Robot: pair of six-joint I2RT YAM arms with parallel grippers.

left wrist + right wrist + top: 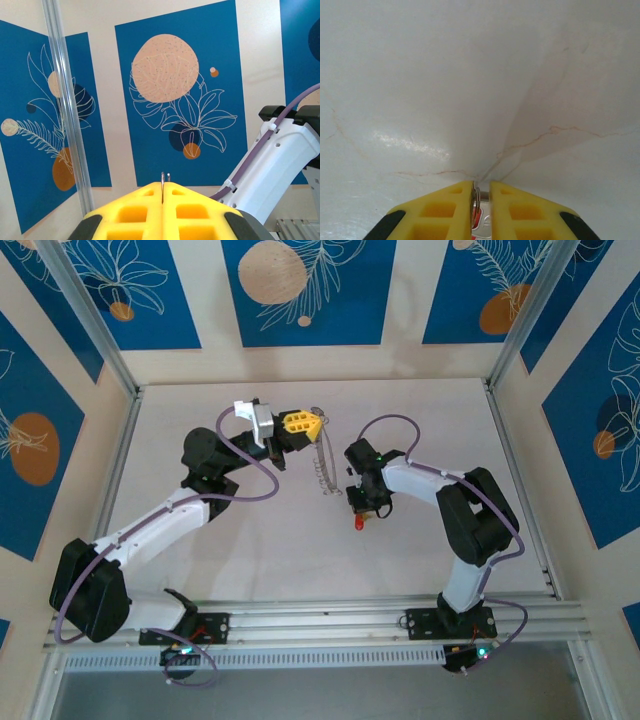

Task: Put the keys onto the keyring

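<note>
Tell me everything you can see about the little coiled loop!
The keyring is a thin, pale, greyish cord coiled in a spiral. It has a metal ring at the top and forms one long, narrow loop. Its top end is pinched between the shut yellow fingers of the left gripper, and the rest seems to dangle straight down above the white table. In the left wrist view, a sliver of its metal pokes out between the fingertips.

Top camera, high behind the arms, looks down on the whole table (300, 570), bases at 6 o'clock. Left wrist camera, tight behind the left gripper (163, 186), faces level toward blue wall panels (175, 100), right arm (272, 170) at 4 o'clock. Right wrist camera, over the right gripper (481, 187), faces the table from close. The top view shares panels and arm with the left wrist view, and table with the right.
</note>
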